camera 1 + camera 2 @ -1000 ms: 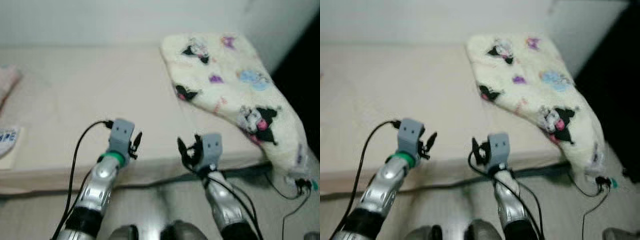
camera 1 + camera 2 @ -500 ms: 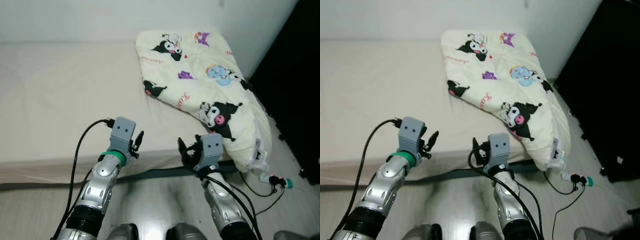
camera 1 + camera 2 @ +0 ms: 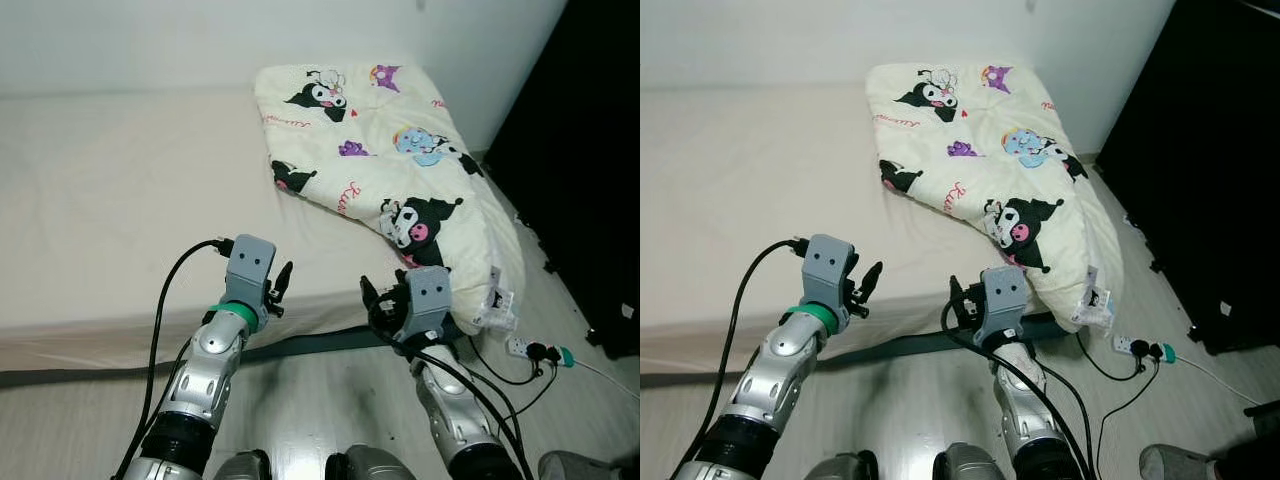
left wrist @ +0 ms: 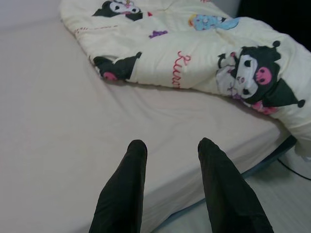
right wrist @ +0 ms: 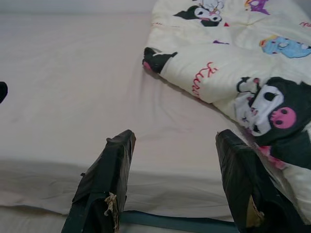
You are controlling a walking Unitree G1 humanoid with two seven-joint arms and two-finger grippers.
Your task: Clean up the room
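Observation:
A cream cartoon-print blanket (image 3: 390,150) lies folded on the right end of the bed (image 3: 110,200), its lower corner hanging over the bed's edge toward the floor. My left gripper (image 3: 280,285) is held above the bed's near edge, open and empty. My right gripper (image 3: 372,300) hovers at the same edge, just left of the blanket's hanging corner, open and empty too. In the left wrist view the blanket (image 4: 194,58) lies beyond the fingers (image 4: 126,184); in the right wrist view the blanket (image 5: 243,73) sits ahead of the wide-apart fingers (image 5: 104,179).
A beige sheet covers the bed. A power strip (image 3: 525,347) and cables lie on the wooden floor at the right. A dark cabinet or doorway (image 3: 590,150) stands on the far right. A white wall runs behind the bed.
The whole view has swung right and sharpened, bringing the blanket and the floor cables toward the centre. Both grippers keep the same raised pose, still open.

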